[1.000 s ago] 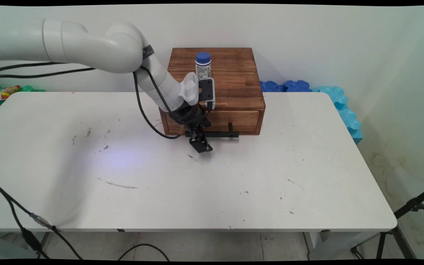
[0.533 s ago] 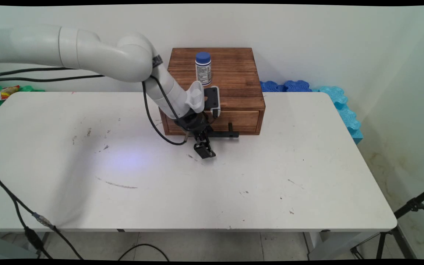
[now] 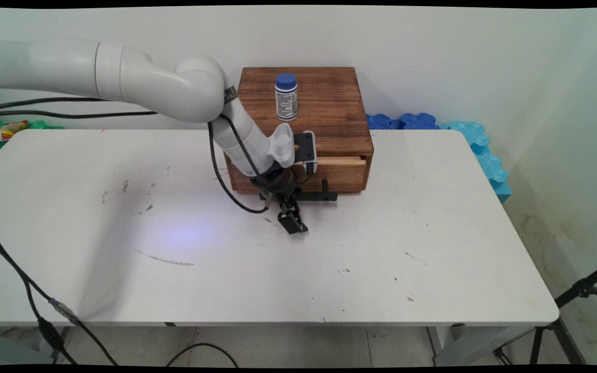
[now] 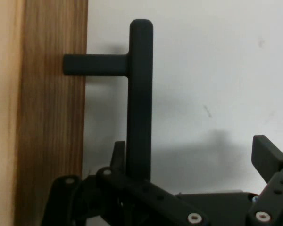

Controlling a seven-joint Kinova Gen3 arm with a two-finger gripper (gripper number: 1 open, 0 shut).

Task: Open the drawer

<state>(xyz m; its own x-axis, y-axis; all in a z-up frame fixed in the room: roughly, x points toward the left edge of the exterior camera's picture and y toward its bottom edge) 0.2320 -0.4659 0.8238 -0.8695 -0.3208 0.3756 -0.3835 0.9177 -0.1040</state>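
Note:
A brown wooden box (image 3: 324,103) stands at the table's back, with a blue-capped white bottle (image 3: 286,97) upright on its top. Its drawer (image 3: 347,173) is slid out a little, and a pale strip of its inside edge shows. My gripper (image 3: 290,220) hangs low in front of the drawer, at the left end of the black bar handle (image 3: 324,196). In the hand view the gripper (image 4: 193,155) is open. The handle (image 4: 140,94) runs between the fingers, close against the left finger (image 4: 118,153), beside the drawer front (image 4: 47,117). The right finger (image 4: 269,160) stands well apart from it.
Blue foam mats (image 3: 464,134) lie behind the table's back right corner. A black cable (image 3: 226,181) loops down from the arm just left of the box. A tripod leg (image 3: 578,290) stands off the table's right edge. Green mats with a snack packet (image 3: 3,129) sit at the far left.
My gripper has moved toward the table's near side and a bit right. The drawer has slid out with it, and its pale inner edge now shows.

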